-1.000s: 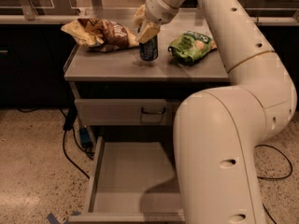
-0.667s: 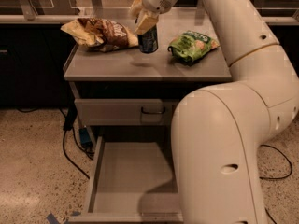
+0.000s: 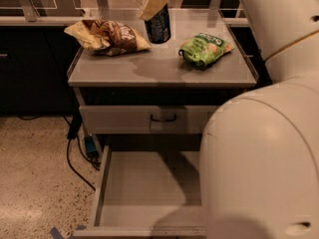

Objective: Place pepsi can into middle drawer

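Over the grey counter [image 3: 159, 72] the hand [image 3: 151, 6] is clamped on the pepsi can [image 3: 158, 26], held in air; if the grip slips, it may miss the open middle drawer [image 3: 144, 185] below.

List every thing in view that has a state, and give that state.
gripper: over the back of the tabletop, shut on the pepsi can
pepsi can: upright, held above the tabletop
middle drawer: pulled open, partly hidden by the arm
upper drawer: shut
brown chip bag: lying on the tabletop
green chip bag: lying on the tabletop
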Robot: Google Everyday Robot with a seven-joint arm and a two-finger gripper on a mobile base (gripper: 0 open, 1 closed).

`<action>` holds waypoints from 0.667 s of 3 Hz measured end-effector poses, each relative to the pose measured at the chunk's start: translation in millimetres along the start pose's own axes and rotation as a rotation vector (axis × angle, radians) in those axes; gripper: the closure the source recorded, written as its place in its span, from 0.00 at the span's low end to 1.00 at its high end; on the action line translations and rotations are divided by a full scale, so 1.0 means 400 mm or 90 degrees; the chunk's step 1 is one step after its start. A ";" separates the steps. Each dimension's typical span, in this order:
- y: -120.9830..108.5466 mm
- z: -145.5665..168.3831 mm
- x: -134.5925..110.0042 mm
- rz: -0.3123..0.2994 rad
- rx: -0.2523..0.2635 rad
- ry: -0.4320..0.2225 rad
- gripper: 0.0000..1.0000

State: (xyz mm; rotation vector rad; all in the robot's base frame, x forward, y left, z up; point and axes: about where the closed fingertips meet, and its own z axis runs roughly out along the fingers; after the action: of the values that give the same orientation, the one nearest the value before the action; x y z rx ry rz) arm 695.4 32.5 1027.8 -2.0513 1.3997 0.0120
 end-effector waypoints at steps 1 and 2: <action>0.041 -0.097 -0.038 0.028 0.036 0.025 1.00; 0.113 -0.173 -0.083 0.056 0.073 0.027 1.00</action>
State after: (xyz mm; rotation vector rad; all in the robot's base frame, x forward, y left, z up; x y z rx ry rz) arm 620.0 14.7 1071.7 -1.9051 1.4816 -0.0744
